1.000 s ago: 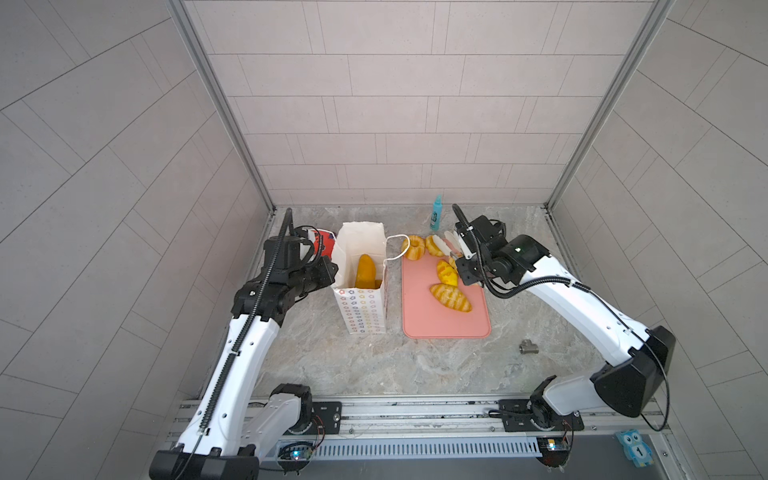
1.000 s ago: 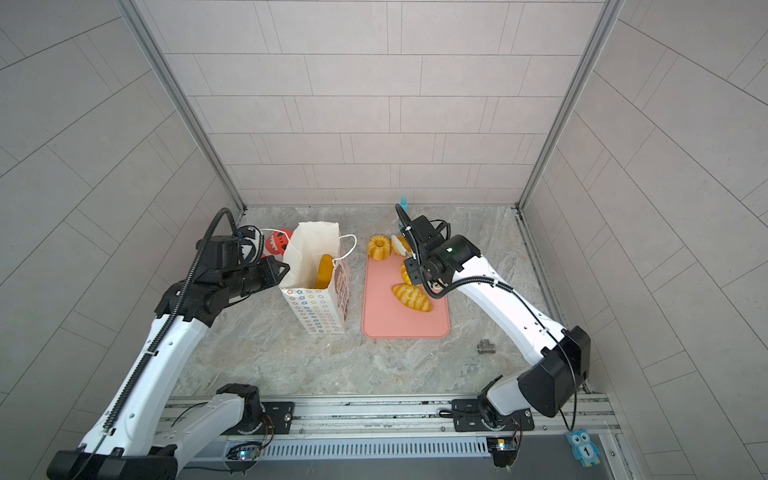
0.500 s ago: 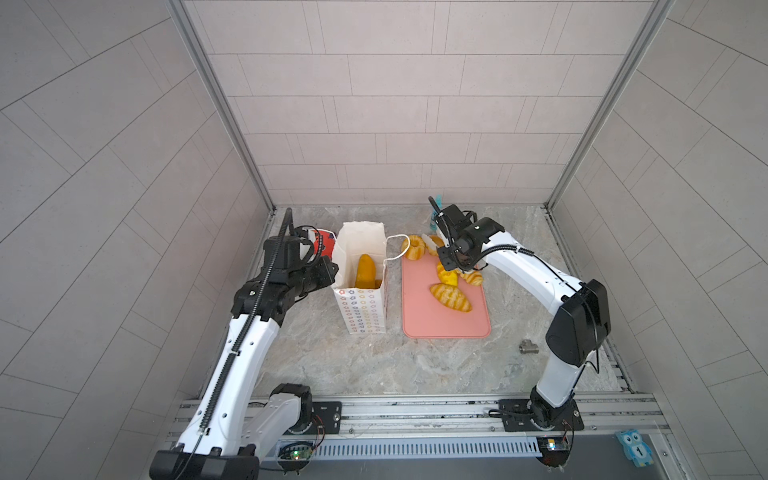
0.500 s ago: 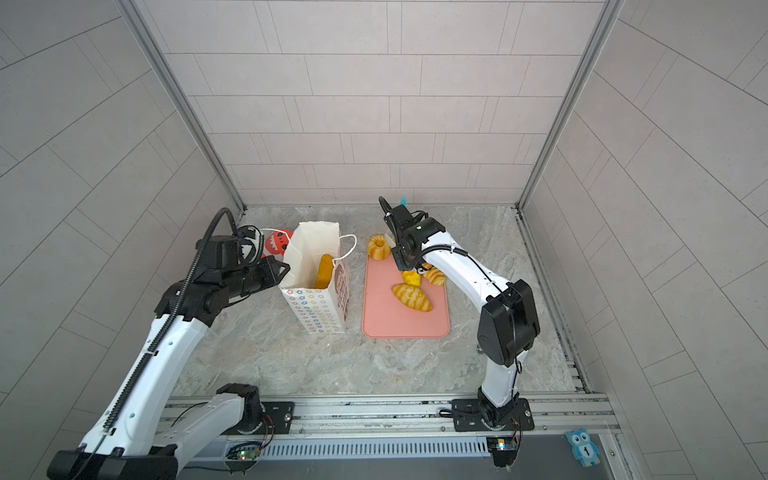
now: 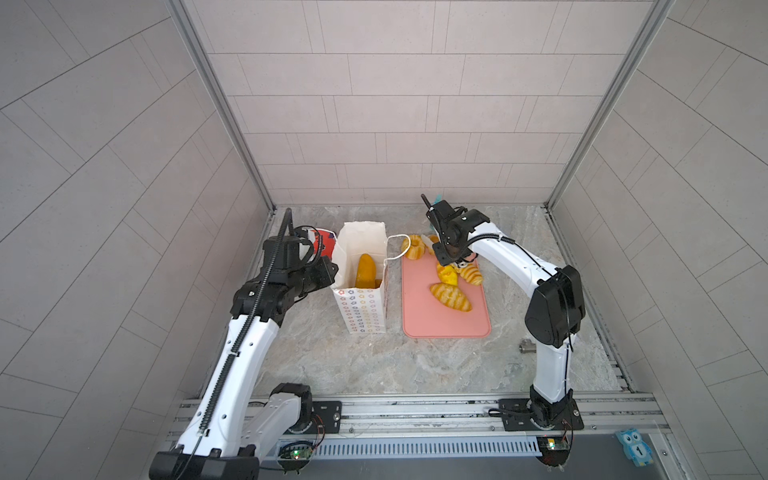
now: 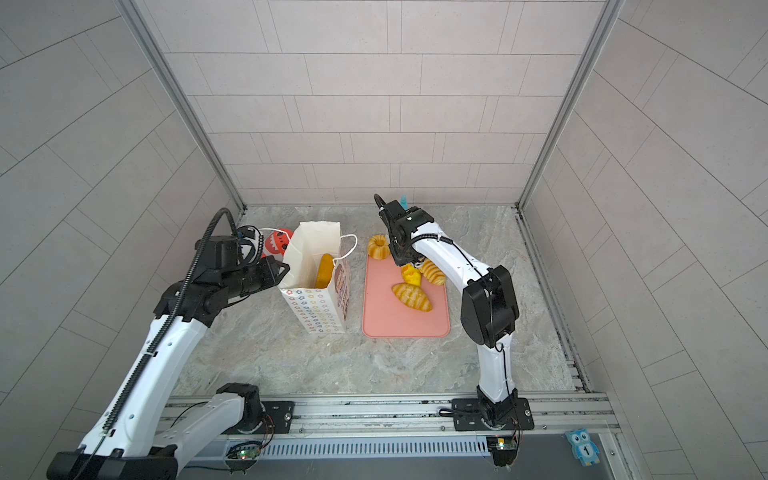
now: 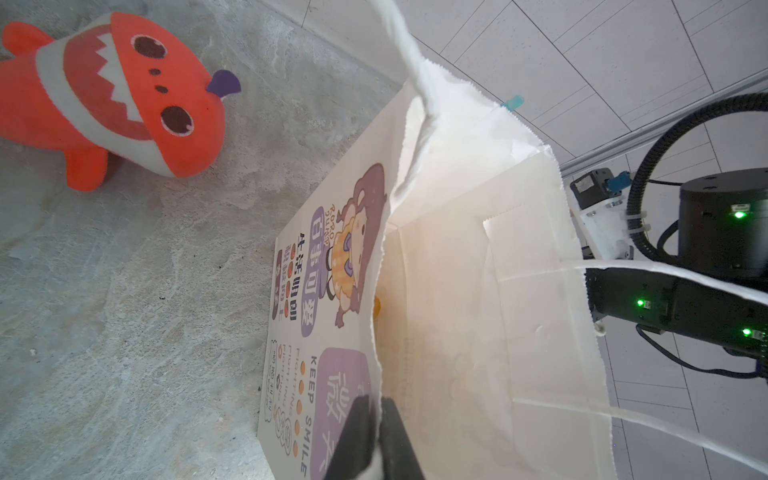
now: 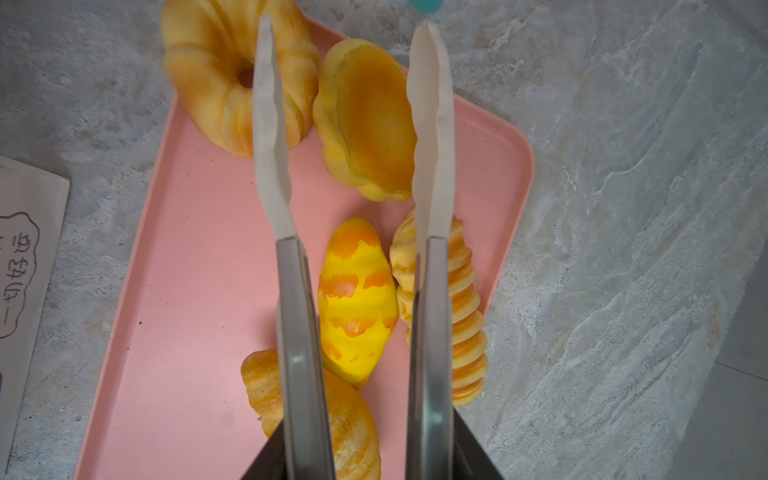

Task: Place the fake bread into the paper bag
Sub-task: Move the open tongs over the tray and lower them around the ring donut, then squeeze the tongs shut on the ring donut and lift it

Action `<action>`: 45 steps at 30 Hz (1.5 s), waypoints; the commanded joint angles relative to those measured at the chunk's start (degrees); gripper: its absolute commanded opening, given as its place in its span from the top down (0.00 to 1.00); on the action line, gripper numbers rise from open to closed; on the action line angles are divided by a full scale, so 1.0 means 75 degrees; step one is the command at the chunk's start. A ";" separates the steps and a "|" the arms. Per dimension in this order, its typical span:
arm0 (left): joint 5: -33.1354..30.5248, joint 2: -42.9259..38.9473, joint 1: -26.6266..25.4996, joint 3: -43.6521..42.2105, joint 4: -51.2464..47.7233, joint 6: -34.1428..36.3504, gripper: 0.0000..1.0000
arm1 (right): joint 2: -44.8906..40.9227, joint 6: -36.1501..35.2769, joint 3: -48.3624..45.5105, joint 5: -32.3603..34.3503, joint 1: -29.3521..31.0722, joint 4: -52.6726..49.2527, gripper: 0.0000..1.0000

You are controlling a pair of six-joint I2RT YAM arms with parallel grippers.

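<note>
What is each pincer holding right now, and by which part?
Left pincer pinches the paper bag by its top rim. Right pincer holds tongs by their metal arms; the tips grip nothing.

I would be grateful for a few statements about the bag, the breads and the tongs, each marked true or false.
1. A long loaf stands inside the paper bag. True.
2. The left gripper is shut on the bag's rim. True.
3. The tongs are clamped on the yellow striped roll. False: their tips stand apart and clamp nothing.
4. The shark toy lies on the pink tray. False: it lies on the table, beside the bag.
</note>
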 commanded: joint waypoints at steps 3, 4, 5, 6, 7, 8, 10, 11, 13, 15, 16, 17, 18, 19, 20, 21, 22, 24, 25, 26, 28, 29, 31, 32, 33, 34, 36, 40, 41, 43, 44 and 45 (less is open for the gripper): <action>0.0042 -0.0132 0.0035 0.0055 -0.0094 0.0079 0.88 | 0.0250 0.0034 0.0299 0.0288 -0.0037 -0.0348 0.54; 0.0039 -0.0142 0.0029 0.0048 -0.0097 0.0079 0.88 | 0.0273 0.0049 0.0312 0.0277 -0.0038 -0.0342 0.55; 0.0028 -0.0156 0.0030 0.0045 -0.0098 0.0079 0.88 | 0.0305 0.0061 0.0335 0.0281 -0.0047 -0.0354 0.55; 0.0029 -0.0146 0.0038 0.0038 -0.0108 0.0079 0.88 | 0.0334 0.0080 0.0354 0.0286 -0.0043 -0.0354 0.55; 0.0033 -0.0142 0.0035 0.0035 -0.0109 0.0079 0.88 | 0.0356 0.0086 0.0363 0.0279 -0.0047 -0.0354 0.55; 0.0040 -0.0143 0.0031 0.0043 -0.0109 0.0082 0.88 | 0.0388 0.0097 0.0369 0.0297 -0.0043 -0.0354 0.55; 0.0045 -0.0138 0.0037 0.0022 -0.0108 0.0079 0.89 | 0.0449 0.0124 0.0407 0.0297 -0.0050 -0.0365 0.55; 0.0041 -0.0145 0.0033 0.0030 -0.0109 0.0082 0.88 | 0.0476 0.0152 0.0417 0.0326 -0.0048 -0.0368 0.55; 0.0042 -0.0147 0.0038 0.0025 -0.0109 0.0079 0.88 | 0.0526 0.0154 0.0447 0.0328 -0.0042 -0.0367 0.55; 0.0045 -0.0138 0.0032 0.0011 -0.0109 0.0079 0.88 | 0.0597 0.0165 0.0503 0.0333 -0.0045 -0.0370 0.55; 0.0047 -0.0144 0.0033 0.0010 -0.0109 0.0081 0.88 | 0.0642 0.0165 0.0528 0.0319 -0.0049 -0.0377 0.55; 0.0045 -0.0149 0.0035 0.0010 -0.0109 0.0080 0.88 | 0.0669 0.0168 0.0535 0.0319 -0.0048 -0.0378 0.55; 0.0037 -0.0141 0.0035 0.0010 -0.0109 0.0079 0.88 | 0.0707 0.0167 0.0550 0.0341 -0.0051 -0.0383 0.55; 0.0023 -0.0143 0.0033 0.0010 -0.0106 0.0079 0.88 | 0.0731 0.0165 0.0562 0.0352 -0.0050 -0.0369 0.55; 0.0030 -0.0143 0.0032 0.0010 -0.0117 0.0085 0.88 | 0.0753 0.0163 0.0560 0.0361 -0.0049 -0.0364 0.55; 0.0029 -0.0138 0.0038 0.0015 -0.0118 0.0090 0.88 | 0.0769 0.0166 0.0565 0.0359 -0.0048 -0.0348 0.55; 0.0035 -0.0150 0.0038 0.0010 -0.0117 0.0091 0.88 | 0.0797 0.0169 0.0570 0.0359 -0.0048 -0.0342 0.55; 0.0035 -0.0142 0.0037 0.0019 -0.0120 0.0092 0.88 | 0.0828 0.0167 0.0572 0.0369 -0.0048 -0.0337 0.55; 0.0028 -0.0139 0.0037 0.0010 -0.0120 0.0091 0.88 | 0.0845 0.0180 0.0571 0.0397 -0.0049 -0.0332 0.56; 0.0029 -0.0141 0.0037 0.0013 -0.0120 0.0091 0.88 | 0.0851 0.0170 0.0572 0.0411 -0.0048 -0.0331 0.57; 0.0016 -0.0141 0.0033 0.0010 -0.0120 0.0091 0.88 | 0.0863 0.0177 0.0565 0.0428 -0.0050 -0.0323 0.59; 0.0016 -0.0138 0.0032 0.0024 -0.0120 0.0091 0.88 | 0.0863 0.0170 0.0559 0.0429 -0.0050 -0.0319 0.61; 0.0016 -0.0136 0.0030 0.0021 -0.0132 0.0093 0.88 | 0.0831 0.0181 0.0546 0.0423 -0.0048 -0.0320 0.64; 0.0013 -0.0137 0.0037 0.0024 -0.0129 0.0102 0.88 | 0.0802 0.0181 0.0524 0.0424 -0.0050 -0.0319 0.66; 0.0004 -0.0127 0.0034 0.0021 -0.0132 0.0097 0.88 | 0.0773 0.0187 0.0502 0.0407 -0.0057 -0.0310 0.67; 0.0007 -0.0128 0.0030 0.0021 -0.0138 0.0098 0.88 | 0.0726 0.0193 0.0482 0.0407 -0.0048 -0.0298 0.68; 0.0016 -0.0127 0.0027 0.0021 -0.0119 0.0094 0.88 | 0.0641 0.0211 0.0422 0.0390 -0.0054 -0.0280 0.71; 0.0016 -0.0124 0.0038 0.0023 -0.0109 0.0092 0.88 | 0.0440 0.0228 0.0332 0.0339 -0.0051 -0.0238 0.75; 0.0016 -0.0115 0.0038 0.0022 -0.0109 0.0093 0.88 | 0.0381 0.0246 0.0309 0.0315 -0.0049 -0.0237 0.76; 0.0021 -0.0121 0.0033 0.0021 -0.0109 0.0099 0.88 | 0.0274 0.0263 0.0263 0.0274 -0.0053 -0.0215 0.77; 0.0016 -0.0115 0.0034 0.0021 -0.0106 0.0092 0.88 | 0.0205 0.0274 0.0235 0.0246 -0.0049 -0.0205 0.78; 0.0025 -0.0115 0.0038 0.0021 -0.0108 0.0091 0.88 | 0.0136 0.0297 0.0205 0.0219 -0.0048 -0.0194 0.78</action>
